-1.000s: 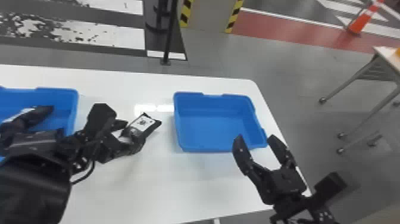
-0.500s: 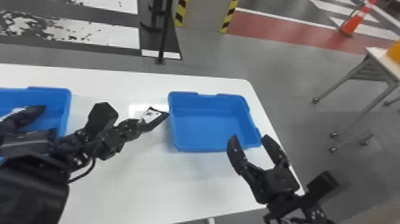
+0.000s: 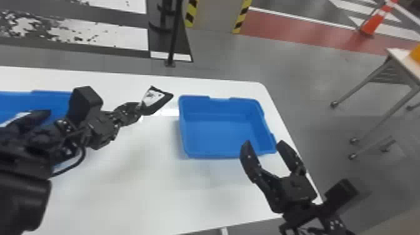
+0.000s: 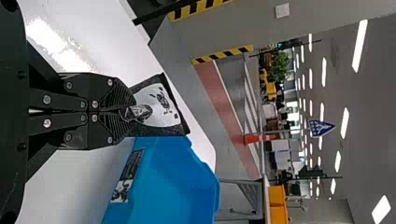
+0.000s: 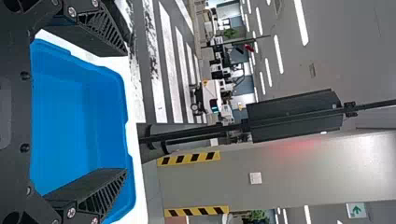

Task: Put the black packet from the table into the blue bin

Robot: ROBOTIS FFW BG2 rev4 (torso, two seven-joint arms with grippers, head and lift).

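While the left wrist view shows the left hand [image 3: 139,109] pinching the packet [image 4: 161,112], the right hand [image 3: 264,144] gapes.

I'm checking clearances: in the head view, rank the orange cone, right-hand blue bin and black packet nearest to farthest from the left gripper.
1. Black packet: held in the left gripper.
2. Right-hand blue bin: on the table, to the gripper's right.
3. Orange cone: on the floor, far right beyond the table.

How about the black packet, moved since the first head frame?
Yes: the black packet has moved up the head view and slightly right, in the air just left of the right-hand blue bin, about level with its far rim.
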